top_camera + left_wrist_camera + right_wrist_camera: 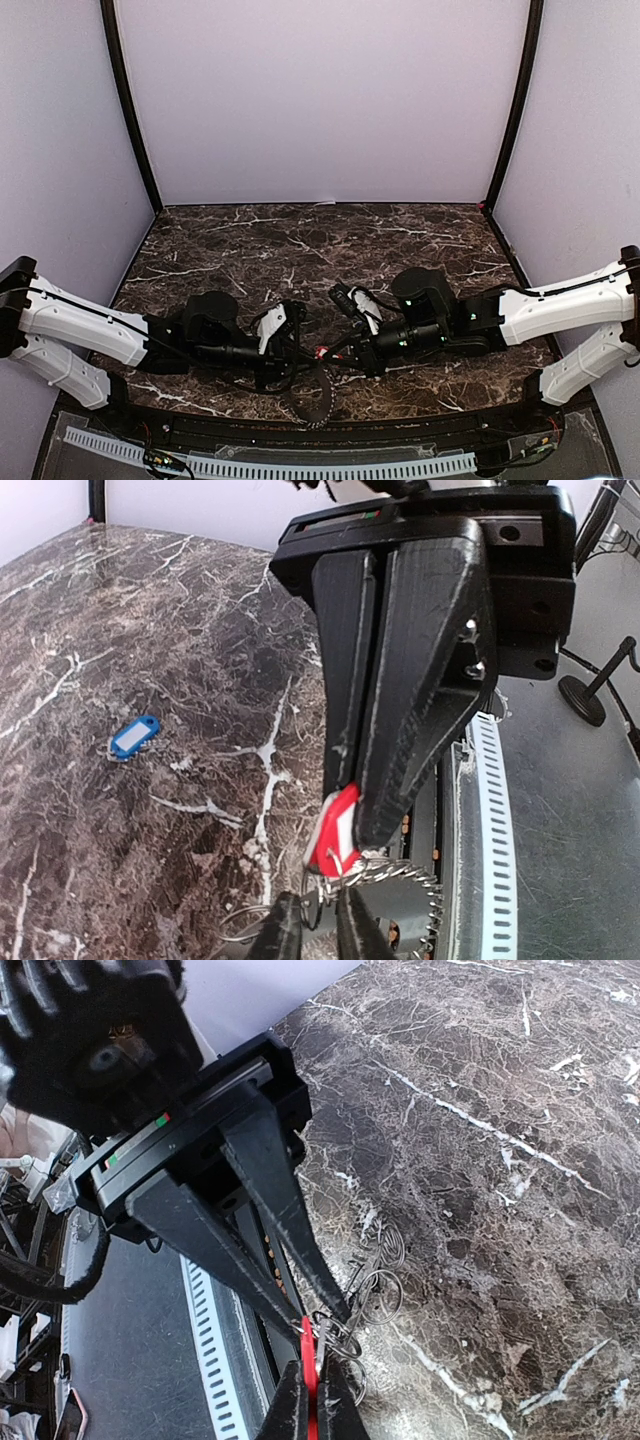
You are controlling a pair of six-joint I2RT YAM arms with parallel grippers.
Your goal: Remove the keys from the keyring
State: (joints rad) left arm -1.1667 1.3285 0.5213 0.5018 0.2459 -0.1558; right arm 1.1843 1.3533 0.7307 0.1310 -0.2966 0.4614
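Observation:
My right gripper is shut on the red key, holding it above the table's near edge. The grey toothed keyring hangs from the red key by small wire rings. My left gripper meets the right one tip to tip and is closing on those wire rings. The red key shows edge-on in the right wrist view. In the top view both grippers, left and right, meet at the front centre, with the keyring dangling below. The blue key lies loose on the marble.
The dark marble table has purple walls on three sides. More thin wire rings trail onto the marble beside the grippers. A white slotted strip and a black rail run along the near edge.

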